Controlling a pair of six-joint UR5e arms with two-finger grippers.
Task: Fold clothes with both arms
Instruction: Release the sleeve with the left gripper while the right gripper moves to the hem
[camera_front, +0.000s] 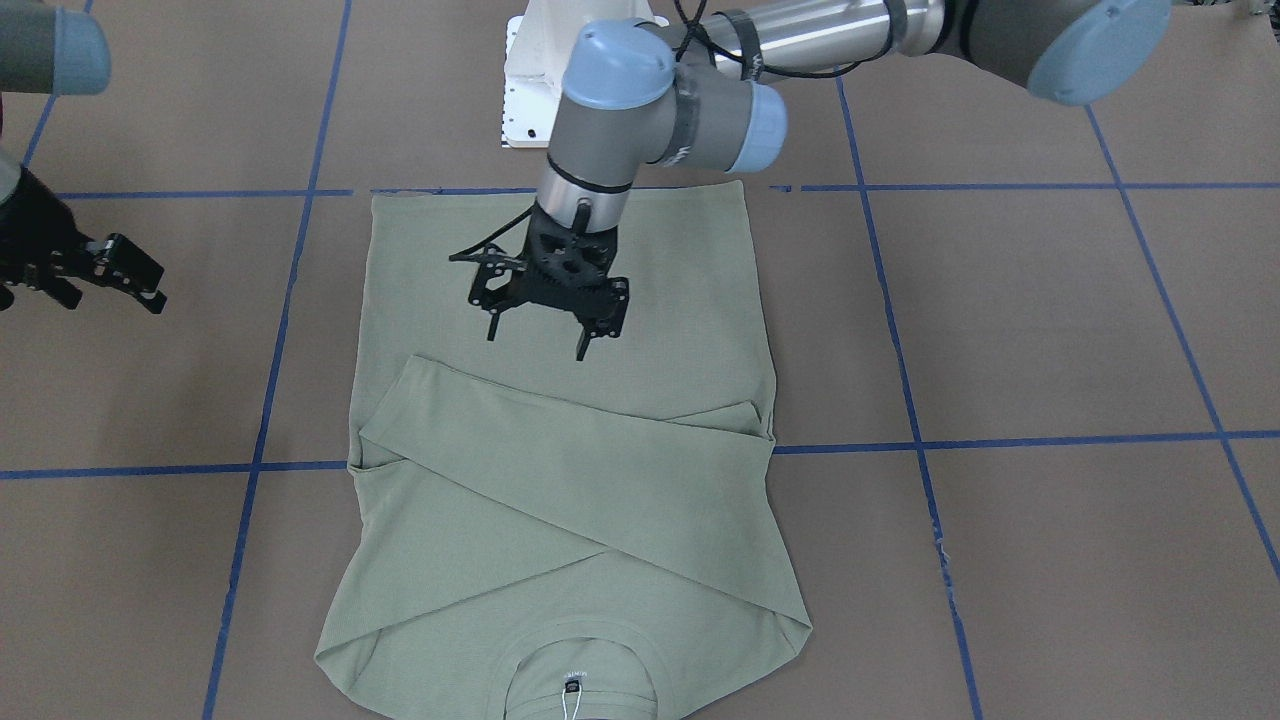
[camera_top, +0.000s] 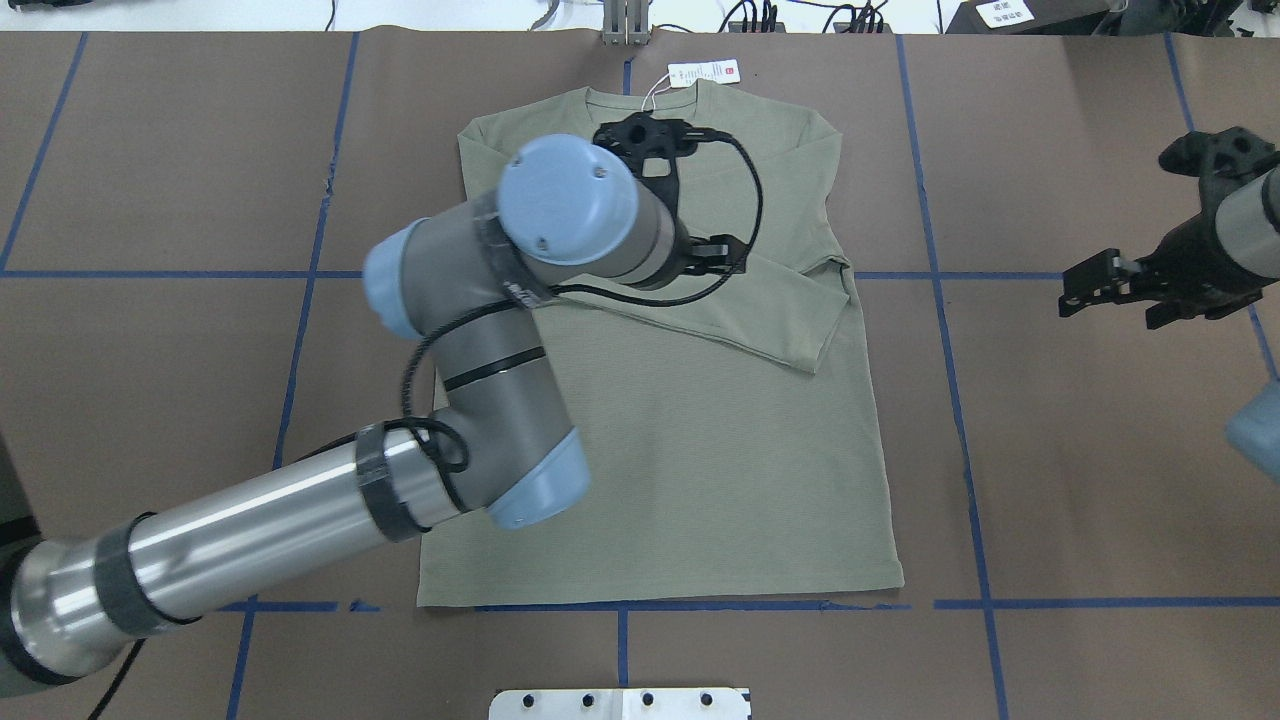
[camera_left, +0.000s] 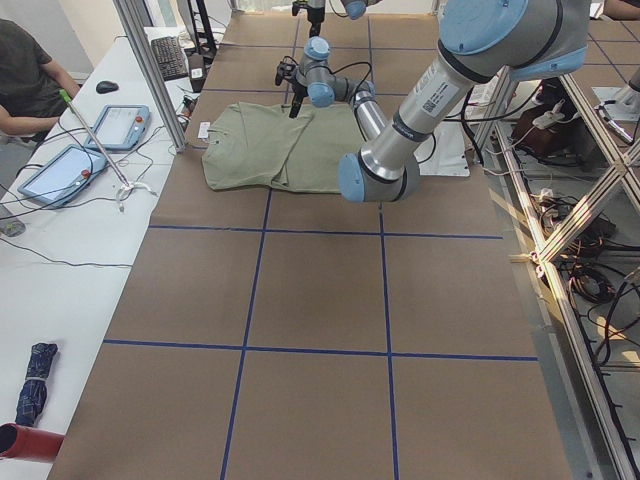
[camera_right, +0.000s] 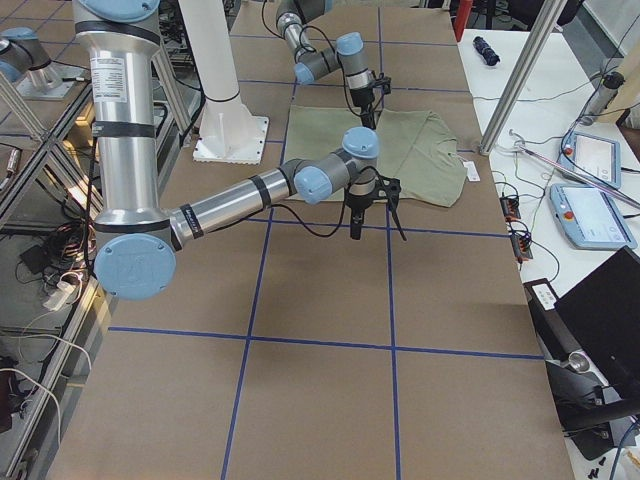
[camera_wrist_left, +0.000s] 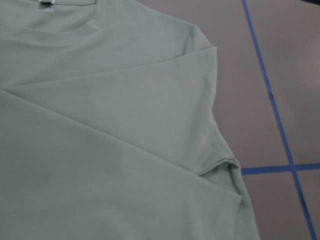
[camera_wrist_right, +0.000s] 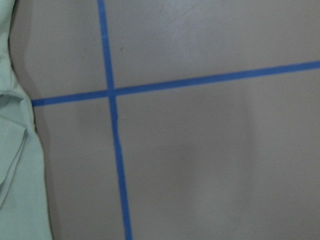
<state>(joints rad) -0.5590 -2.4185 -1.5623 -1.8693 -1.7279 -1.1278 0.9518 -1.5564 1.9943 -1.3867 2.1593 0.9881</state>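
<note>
My left gripper (camera_front: 537, 340), fingers apart, hung directly above the sage-green shirt (camera_front: 600, 520), whose length ran from near hem to far collar. My right gripper (camera_front: 110, 295), also spread, sat well off to its right.

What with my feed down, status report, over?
Black left gripper open above sage-green long-sleeve knit shirt. Right gripper open, off shirt. Sleeves folded in. Nothing blocking.
</note>
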